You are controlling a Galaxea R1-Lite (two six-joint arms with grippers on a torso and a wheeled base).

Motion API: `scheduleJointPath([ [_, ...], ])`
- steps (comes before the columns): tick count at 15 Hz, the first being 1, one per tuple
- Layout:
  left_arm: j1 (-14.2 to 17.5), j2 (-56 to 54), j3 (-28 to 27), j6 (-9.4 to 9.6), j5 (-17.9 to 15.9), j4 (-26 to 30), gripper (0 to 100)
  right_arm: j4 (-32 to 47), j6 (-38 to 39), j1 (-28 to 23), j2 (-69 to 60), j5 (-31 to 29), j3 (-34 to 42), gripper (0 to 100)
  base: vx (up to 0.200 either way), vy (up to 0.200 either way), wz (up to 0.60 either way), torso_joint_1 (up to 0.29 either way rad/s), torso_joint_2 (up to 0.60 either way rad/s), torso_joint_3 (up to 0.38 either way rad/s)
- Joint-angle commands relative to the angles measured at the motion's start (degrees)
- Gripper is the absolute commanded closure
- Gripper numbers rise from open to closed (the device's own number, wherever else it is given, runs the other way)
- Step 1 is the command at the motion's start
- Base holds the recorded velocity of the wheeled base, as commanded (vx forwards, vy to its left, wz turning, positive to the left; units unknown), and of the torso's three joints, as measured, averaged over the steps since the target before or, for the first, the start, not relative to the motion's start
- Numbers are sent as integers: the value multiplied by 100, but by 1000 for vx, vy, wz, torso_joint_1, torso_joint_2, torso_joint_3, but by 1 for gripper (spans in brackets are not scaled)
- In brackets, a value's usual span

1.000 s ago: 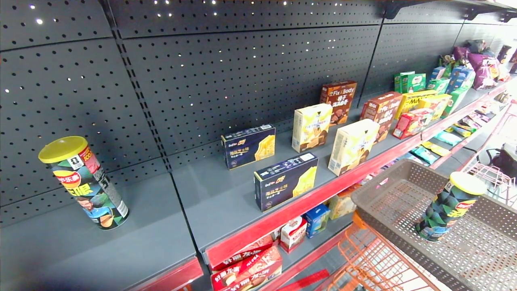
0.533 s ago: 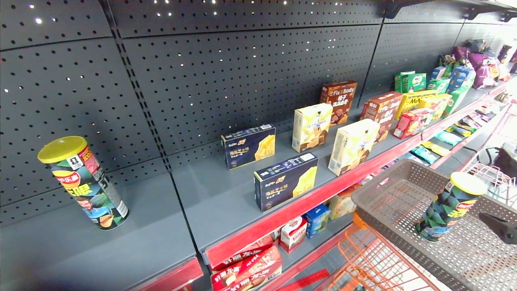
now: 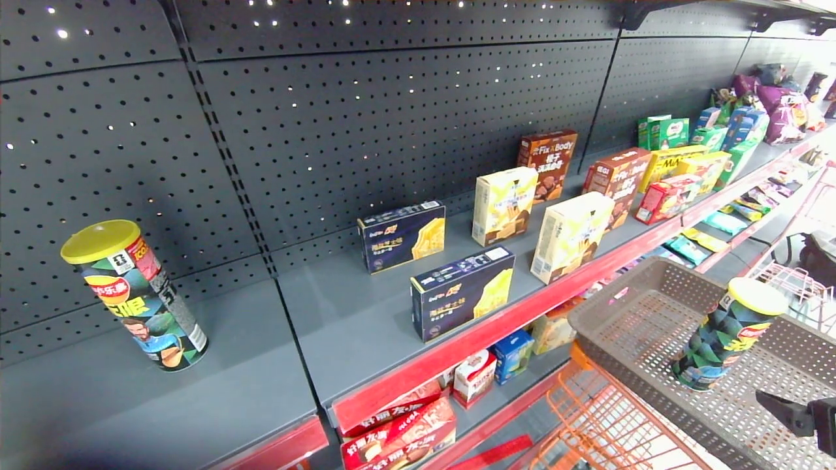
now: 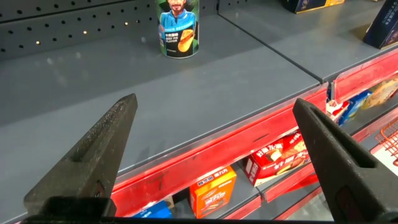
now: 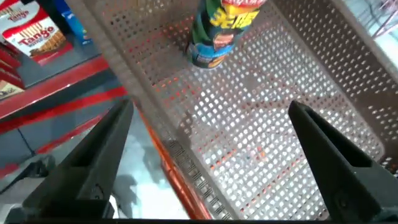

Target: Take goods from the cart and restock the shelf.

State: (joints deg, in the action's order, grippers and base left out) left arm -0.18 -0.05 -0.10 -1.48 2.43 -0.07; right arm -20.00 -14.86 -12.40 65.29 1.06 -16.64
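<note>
One chip can (image 5: pixel 221 31) is seen upright in the cart's basket (image 5: pixel 280 155), just beyond the spread fingers of the right gripper (image 5: pixel 211 109), untouched.

Matt grey metal shelf (image 3: pixel 248 339), perforated brown plastic basket (image 3: pixel 624 312), glossy can (image 3: pixel 725 339).

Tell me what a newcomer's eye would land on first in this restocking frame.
A yellow-lidded chip can stands alone on the left section of the grey shelf, and its twin stands upright in the brown basket on the orange cart at lower right. The right hand hovers open above that basket, near the twin. Snack boxes line the shelf further right.
</note>
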Motion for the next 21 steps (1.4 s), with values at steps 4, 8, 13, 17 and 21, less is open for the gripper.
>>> scheduleJointPath([
  [4, 1, 5, 1, -2, 4, -1, 0, -337, 115, -8, 405, 26, 73, 0, 0, 0, 0, 0, 0, 0],
  [8, 1, 5, 1, -2, 4, -1, 0, -1427, 124, -210, 1425, 26, 126, 0, 0, 0, 0, 0, 0, 0],
  [13, 1, 5, 1, -2, 4, -1, 0, -2227, 335, -290, 2102, 26, 73, 0, 0, 0, 0, 0, 0, 0],
  [17, 1, 5, 1, -2, 4, -1, 0, -2631, 387, -290, 2515, 105, 47, 0, 0, 0, 0, 0, 0, 0],
  [21, 1, 5, 1, -2, 4, -1, 0, -2719, 387, -290, 2849, 105, -120, 0, 0, 0, 0, 0, 0, 0],
])
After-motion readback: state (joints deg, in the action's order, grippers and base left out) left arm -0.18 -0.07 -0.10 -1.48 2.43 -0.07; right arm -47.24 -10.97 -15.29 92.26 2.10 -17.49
